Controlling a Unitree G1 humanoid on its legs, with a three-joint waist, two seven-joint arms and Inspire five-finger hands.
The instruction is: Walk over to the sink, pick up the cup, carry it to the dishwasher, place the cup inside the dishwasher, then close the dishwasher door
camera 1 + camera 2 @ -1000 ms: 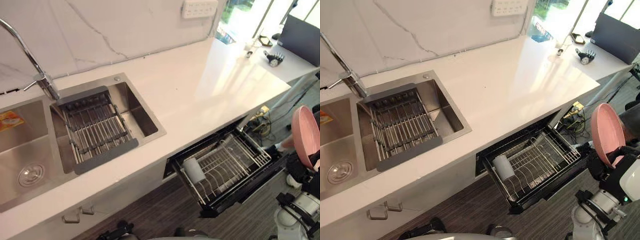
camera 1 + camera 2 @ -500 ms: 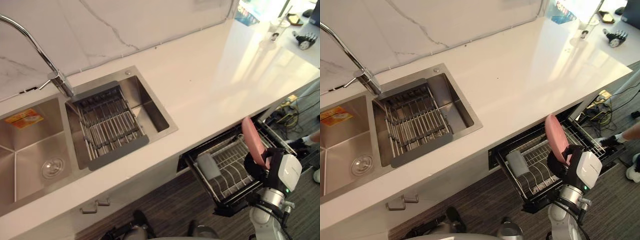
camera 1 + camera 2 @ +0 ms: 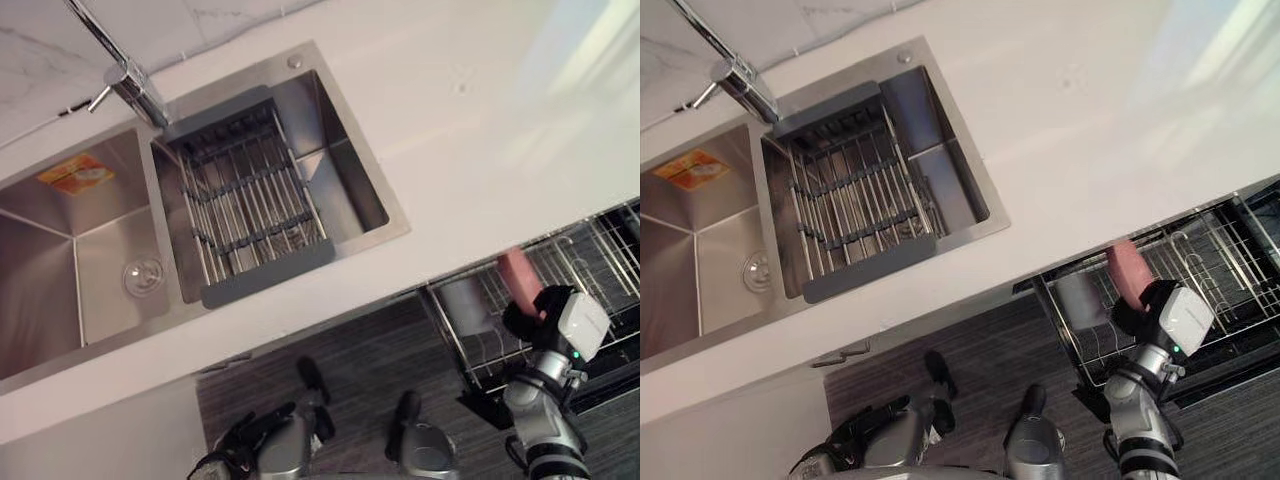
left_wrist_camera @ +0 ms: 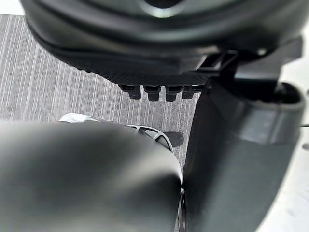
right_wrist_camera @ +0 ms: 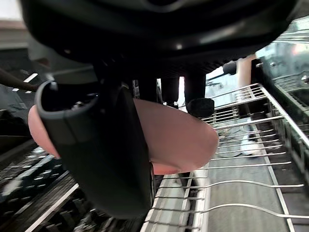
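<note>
Pinching pink dish (image 5: 176, 137) thumb-vs-fingers in right hand (image 5: 104, 159), edge-up over rack (image 3: 592, 262), prob to slot btwn tines; left hand (image 3: 232, 456) idle.

left hand (image 4: 159, 43) looms dark and close, fingers (image 4: 149, 92) relaxed in a short row, thumb (image 4: 241, 145) beside them; beyond the fingers lies grey striped floor (image 4: 63, 82).

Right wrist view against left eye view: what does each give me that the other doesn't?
Right wrist view: the right hand with thumb and fingers curled on the pink dish, right by the dishwasher rack wires. Left eye view: the sink, faucet, drainer and countertop, to the rack's left. Both: the dish held over the rack.
</note>
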